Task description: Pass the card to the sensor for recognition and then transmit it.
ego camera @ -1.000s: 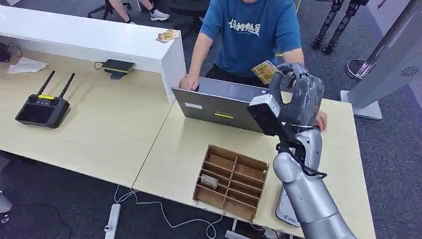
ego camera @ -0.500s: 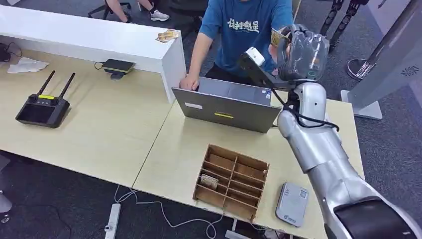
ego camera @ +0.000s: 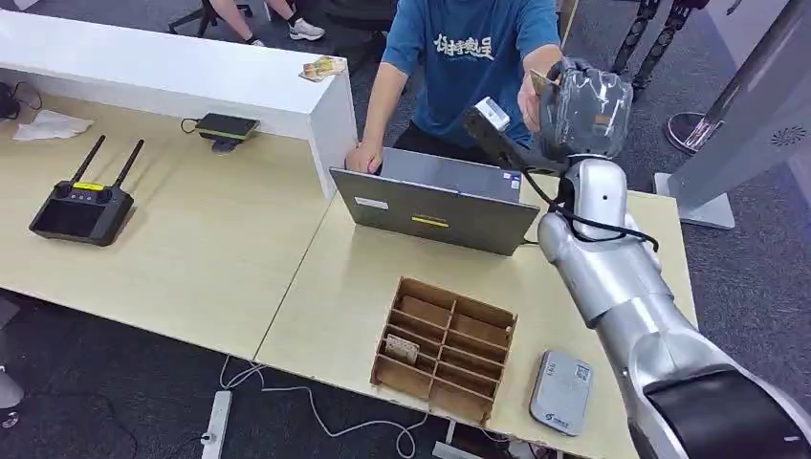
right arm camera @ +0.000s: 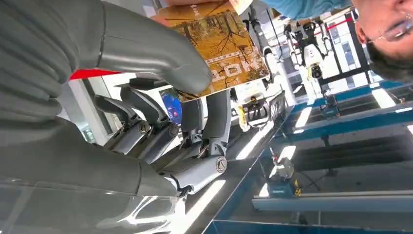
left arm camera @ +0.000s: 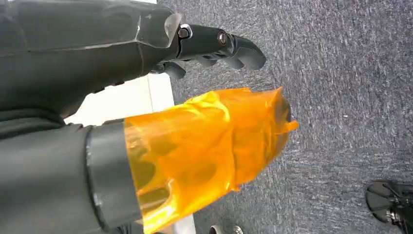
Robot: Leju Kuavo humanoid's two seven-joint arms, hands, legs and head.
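One card (right arm camera: 219,46) sits pinched under the right hand (ego camera: 581,103) thumb, raised over the counter (ego camera: 354,277) toward the person (ego camera: 473,62), whose fingers meet it, seemingly for handover. Left hand (left arm camera: 146,97) hangs empty, fingers loosely apart.

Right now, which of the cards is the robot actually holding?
The autumn-leaf card, pinched by the right hand and raised toward the person. The others lie loose: some on the white counter's end, one in the wooden organizer.
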